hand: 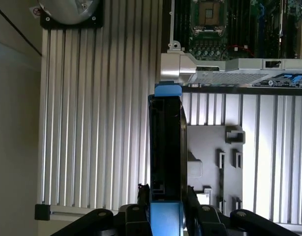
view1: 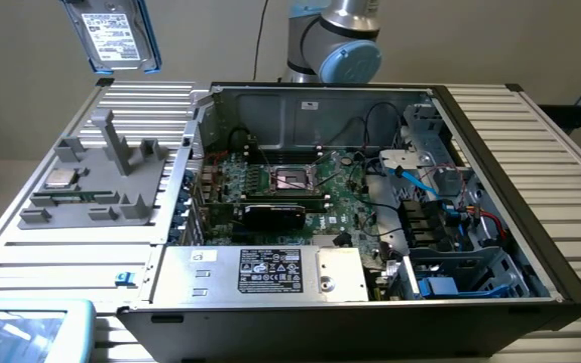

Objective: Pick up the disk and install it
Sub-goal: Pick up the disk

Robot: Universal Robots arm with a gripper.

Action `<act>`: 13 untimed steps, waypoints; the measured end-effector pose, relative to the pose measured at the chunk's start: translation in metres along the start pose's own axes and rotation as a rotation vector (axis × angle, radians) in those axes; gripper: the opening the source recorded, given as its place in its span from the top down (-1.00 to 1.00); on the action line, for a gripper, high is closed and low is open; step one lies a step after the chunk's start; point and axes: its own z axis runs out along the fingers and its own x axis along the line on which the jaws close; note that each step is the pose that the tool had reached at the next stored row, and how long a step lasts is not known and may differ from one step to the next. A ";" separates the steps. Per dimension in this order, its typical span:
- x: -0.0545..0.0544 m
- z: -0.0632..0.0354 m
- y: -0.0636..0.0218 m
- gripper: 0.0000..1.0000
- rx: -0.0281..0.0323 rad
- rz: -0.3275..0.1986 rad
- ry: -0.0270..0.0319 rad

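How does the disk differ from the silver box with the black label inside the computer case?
The disk hangs in the air, clamped in the gripper; the silver box sits in the computer case. The disk has a white label and blue frame; the silver box a black label. The disk looks smaller than the silver box. Both are grey-metal rectangles with printed labels.

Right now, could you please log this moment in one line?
gripper: shut on grey-metal disk in blue plastic frame | disk: aloft, outside open black computer case
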 end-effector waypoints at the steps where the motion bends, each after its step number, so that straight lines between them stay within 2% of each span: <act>1: 0.000 -0.0001 0.0009 0.26 0.0005 0.000 -0.0001; 3: -0.001 -0.0003 0.0027 0.26 0.0038 0.000 0.0001; 8: -0.004 -0.0033 0.0065 0.26 0.0215 0.002 0.0003; 13: -0.008 -0.0094 0.0112 0.26 0.0337 0.004 -0.0015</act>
